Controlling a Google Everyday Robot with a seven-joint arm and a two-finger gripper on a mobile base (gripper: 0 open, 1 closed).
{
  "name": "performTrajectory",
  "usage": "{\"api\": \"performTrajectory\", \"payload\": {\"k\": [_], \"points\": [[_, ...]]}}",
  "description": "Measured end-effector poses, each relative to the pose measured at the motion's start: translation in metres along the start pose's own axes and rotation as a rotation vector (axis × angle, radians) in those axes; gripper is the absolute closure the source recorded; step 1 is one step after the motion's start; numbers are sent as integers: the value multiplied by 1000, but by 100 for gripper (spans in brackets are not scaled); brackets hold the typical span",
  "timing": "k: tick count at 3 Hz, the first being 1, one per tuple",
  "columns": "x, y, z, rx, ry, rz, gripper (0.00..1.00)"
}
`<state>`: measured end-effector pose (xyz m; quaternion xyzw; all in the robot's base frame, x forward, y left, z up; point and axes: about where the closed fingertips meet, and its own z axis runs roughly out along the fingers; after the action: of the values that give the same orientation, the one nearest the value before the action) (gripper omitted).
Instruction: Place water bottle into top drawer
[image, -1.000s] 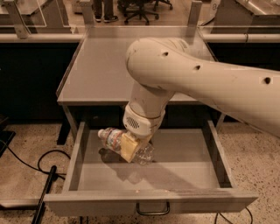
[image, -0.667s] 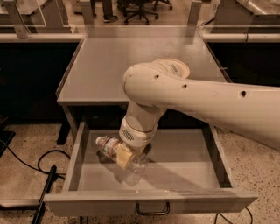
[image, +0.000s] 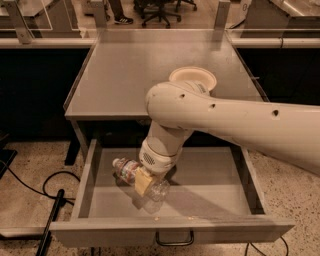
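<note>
A: Far left, 9 o'clock?
B: Dark cable (image: 50, 205) on floor, outside drawer (image: 215, 192).
A: Bottle (image: 127, 170) location?
B: Inside drawer, left half, low over the flat bottom; contact with bottom not determinable. Tilted: cap toward 10 o'clock, base toward 4 o'clock.
A: Gripper (image: 146, 181) state?
B: Clamped on bottle mid-body, pale pad (image: 142, 183) across it. Positioned in drawer, left of centre.
A: Further right?
B: Handle (image: 174, 240) at 6 o'clock on drawer front; bowl (image: 192, 79) on table (image: 125, 70) at 12 o'clock; arm (image: 235, 120) entering from 3 o'clock.
</note>
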<state>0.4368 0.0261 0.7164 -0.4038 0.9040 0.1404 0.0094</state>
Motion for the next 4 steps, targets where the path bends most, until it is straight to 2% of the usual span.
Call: {"api": "performTrajectory", "payload": {"k": [1, 2, 4], "points": [[11, -20, 27, -3, -38, 98, 100], [18, -35, 44, 8, -72, 163, 100], [25, -56, 71, 0, -119, 222, 100]]}}
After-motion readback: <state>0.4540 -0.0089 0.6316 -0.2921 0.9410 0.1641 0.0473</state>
